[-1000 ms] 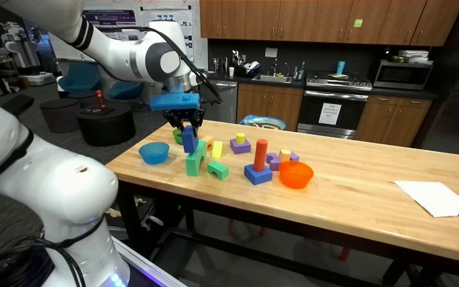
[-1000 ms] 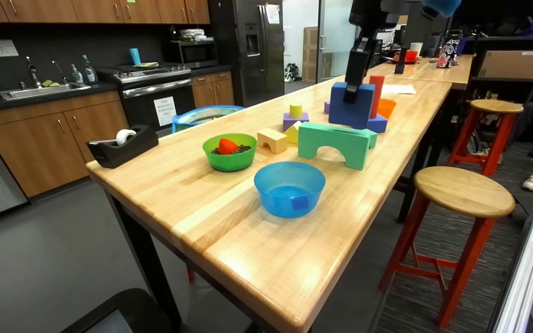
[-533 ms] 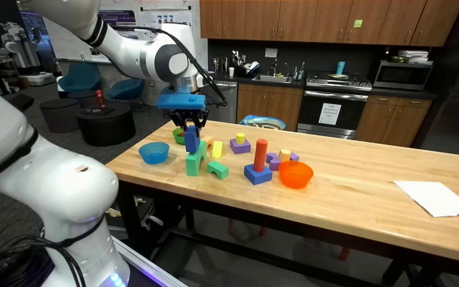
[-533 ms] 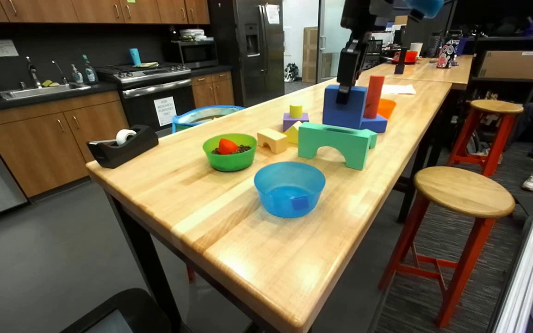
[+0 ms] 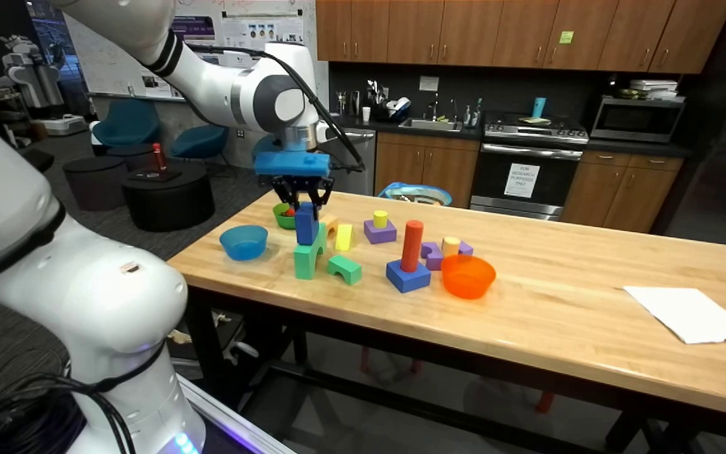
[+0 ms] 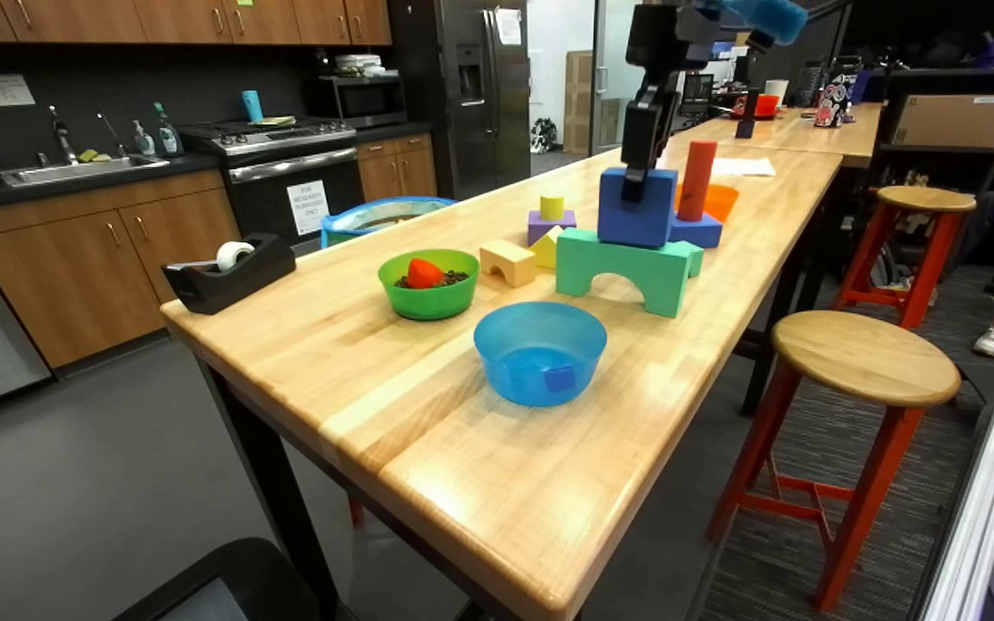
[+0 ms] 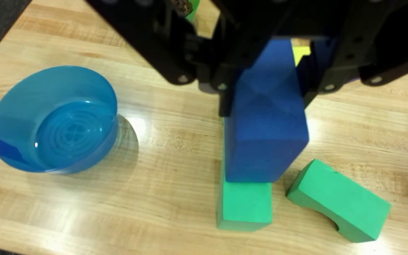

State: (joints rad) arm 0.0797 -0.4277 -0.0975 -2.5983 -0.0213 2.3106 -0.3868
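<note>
My gripper is shut on a blue rectangular block, a finger pressed to each side. The block stands upright over a large green arch. Its lower face seems to rest on the arch's top, near the middle; no gap shows in either exterior view. From the wrist view, the near end of the green arch sticks out beneath the blue block, and their left sides nearly line up. The fingers hide the block's far part there. A small green arch lies just right of the large one.
A blue bowl and a green bowl with a red piece stand near the large arch. Further along are a yellow block, a purple block, a red cylinder and an orange bowl. A tape dispenser sits at the table corner.
The gripper has carried the blue block a short way sideways and then down onto the green arch's top. The grip on it looks the same. The other blocks and bowls have not moved.
</note>
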